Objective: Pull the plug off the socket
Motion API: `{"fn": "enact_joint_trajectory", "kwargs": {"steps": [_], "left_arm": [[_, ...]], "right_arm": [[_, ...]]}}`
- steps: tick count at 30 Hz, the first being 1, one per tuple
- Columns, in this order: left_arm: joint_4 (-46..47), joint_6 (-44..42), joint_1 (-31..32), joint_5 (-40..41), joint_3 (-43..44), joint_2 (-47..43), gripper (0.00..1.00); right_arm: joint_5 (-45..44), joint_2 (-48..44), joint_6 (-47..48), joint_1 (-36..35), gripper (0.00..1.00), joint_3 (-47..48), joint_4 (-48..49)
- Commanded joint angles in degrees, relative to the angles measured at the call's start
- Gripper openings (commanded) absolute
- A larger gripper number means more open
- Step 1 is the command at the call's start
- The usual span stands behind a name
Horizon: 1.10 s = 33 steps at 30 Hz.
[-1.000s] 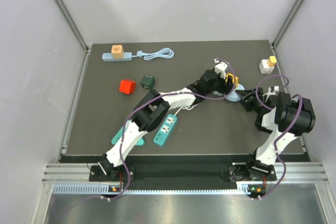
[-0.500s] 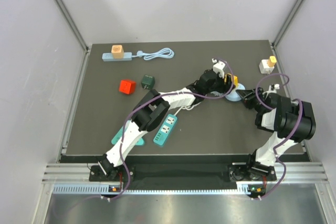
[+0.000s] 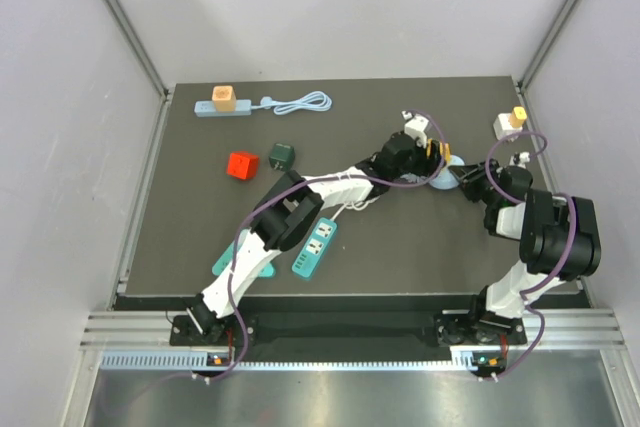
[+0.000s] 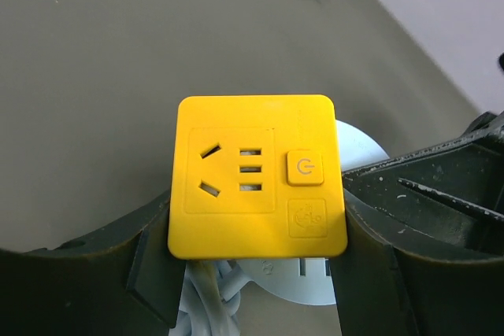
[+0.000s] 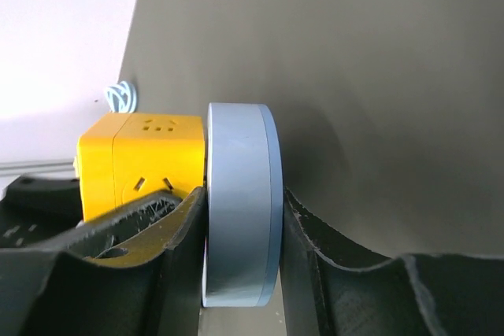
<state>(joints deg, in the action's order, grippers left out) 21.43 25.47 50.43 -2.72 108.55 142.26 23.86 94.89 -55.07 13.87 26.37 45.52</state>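
Note:
The plug is a yellow cube (image 4: 256, 175) with outlet slots and a power button, seated against the socket, a pale blue round disc (image 5: 236, 210). My left gripper (image 4: 256, 230) is shut on the yellow cube's two sides. Its dark fingers (image 4: 150, 253) press the cube. My right gripper (image 5: 236, 222) is shut on the disc's flat faces, one finger (image 5: 169, 218) wedged beside the cube (image 5: 146, 155). From above, both grippers meet at the cube (image 3: 437, 153) and disc (image 3: 448, 180) at the mat's right. A white cable hangs under the disc (image 4: 358, 147).
A blue power strip with an orange cube (image 3: 222, 102) and coiled cable (image 3: 300, 102) lies at the back left. A red cube (image 3: 240, 165), a dark green cube (image 3: 281, 155) and a teal power strip (image 3: 315, 245) lie left of centre. A white adapter (image 3: 509, 124) sits back right.
My right gripper has moved in towards the left and closed on the blue disc. The left gripper has kept its hold on the yellow cube.

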Motion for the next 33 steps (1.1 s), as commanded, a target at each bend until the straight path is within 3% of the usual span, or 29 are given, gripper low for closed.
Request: {"fn": "enact_joint_trajectory", "kwargs": {"steps": [1, 5, 9, 15, 20, 24, 33], "left_arm": [[1.25, -9.39, 3.88, 3.61, 3.95, -9.10, 0.00], [9.91, 3.13, 1.78, -1.04, -0.17, -9.80, 0.00], [15.91, 11.78, 0.02, -0.18, -2.03, -10.25, 0.00], [12.85, 10.30, 0.19, 6.40, 2.53, -10.24, 0.00], [10.83, 7.24, 0.45, 3.07, 4.30, -10.33, 0.00], [3.46, 0.82, 1.07, 2.98, 2.90, -14.09, 0.00], [-24.72, -8.34, 0.72, 20.55, -8.00, -29.04, 0.00]], "right_arm": [[-7.51, 1.17, 5.76, -0.25, 0.00, 0.35, -8.69], [-8.82, 0.73, 5.94, -0.68, 0.00, 0.44, -9.83], [-9.00, 0.65, 6.29, -0.86, 0.00, 0.70, -10.45], [-9.97, 0.38, 6.38, -1.30, 0.00, 1.14, -11.59], [-9.09, 0.56, 6.47, -1.21, 0.00, 1.05, -10.80], [-7.60, 1.26, 6.55, -1.12, 0.00, 1.14, -9.66], [-6.10, 1.35, 6.73, -1.12, 0.00, 0.70, -7.55]]}}
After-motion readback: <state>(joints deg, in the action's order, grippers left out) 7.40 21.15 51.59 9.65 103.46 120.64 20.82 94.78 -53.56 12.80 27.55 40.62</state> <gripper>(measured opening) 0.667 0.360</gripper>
